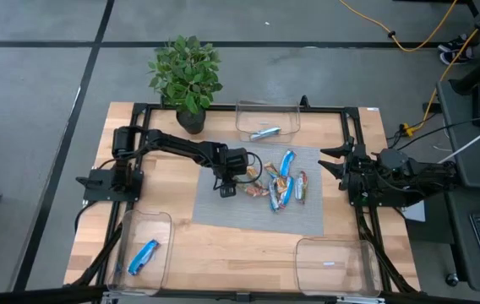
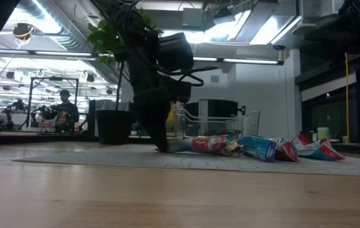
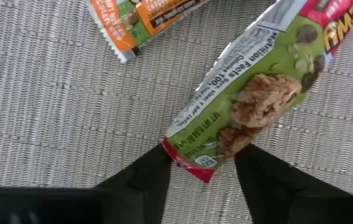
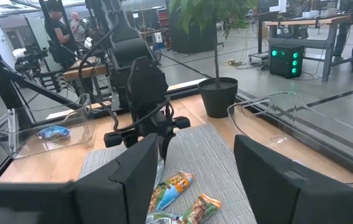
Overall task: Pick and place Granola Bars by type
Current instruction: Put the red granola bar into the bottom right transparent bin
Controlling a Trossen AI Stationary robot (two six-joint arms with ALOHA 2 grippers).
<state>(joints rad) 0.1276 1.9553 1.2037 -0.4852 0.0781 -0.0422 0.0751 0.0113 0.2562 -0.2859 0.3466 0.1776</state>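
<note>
High view: sorting is barely begun. On the grey mat (image 1: 257,187) at the table's middle lies the pile of granola bars (image 1: 280,186), several blue, orange and silver ones unsorted; off the mat, one blue bar (image 1: 144,255) lies in the clear bin (image 1: 142,251) at the near-left corner, one silver bar (image 1: 265,133) in the bin (image 1: 267,120) beyond the mat's far edge, and the near-right bin (image 1: 333,265) shows no bar that I can make out; most of the work appears to remain.

The left gripper (image 1: 228,187) stands at the mat's left part, at the edge of the pile; in the left wrist view its fingers (image 3: 140,182) straddle the end of a green-and-red bar (image 3: 251,96) lying on the mat, the jaws parted with the wrapper's crimped end between them, not plainly clamped; I judge a pick to be in hand.

The right gripper (image 1: 333,162) waits beyond the mat's right edge, jaws open, holding nothing.

Writing: the green bar's wrapper reads "Nutrition Facts" and a "100" figure; the brand lettering is cut off; an orange bar (image 3: 145,15) nearby carries print too small to read.
</note>
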